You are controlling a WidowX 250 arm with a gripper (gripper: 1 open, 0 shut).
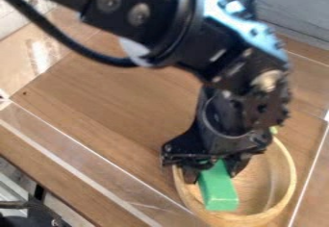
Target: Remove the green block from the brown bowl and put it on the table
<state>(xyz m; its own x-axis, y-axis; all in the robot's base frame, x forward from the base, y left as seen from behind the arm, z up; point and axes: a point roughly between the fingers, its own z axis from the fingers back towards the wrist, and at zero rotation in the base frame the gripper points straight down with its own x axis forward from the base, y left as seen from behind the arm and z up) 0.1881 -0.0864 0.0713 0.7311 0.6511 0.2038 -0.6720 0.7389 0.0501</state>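
Observation:
The green block [216, 189] is a bright green bar, tilted, with its lower end over the inside of the brown bowl [287, 185] at the bottom right. My gripper [214, 170] points down from the black arm and is shut on the block's upper end. The block's top is hidden between the fingers [193, 169]. Whether the block's lower end still touches the bowl floor I cannot tell. The table [103, 106] spreads dark brown to the left of the bowl.
A clear acrylic wall [77, 163] runs along the table's near left edge, close to the bowl. A white round thing [129, 48] shows partly behind the arm at the back. The bulky black arm [193, 38] covers the table's upper right.

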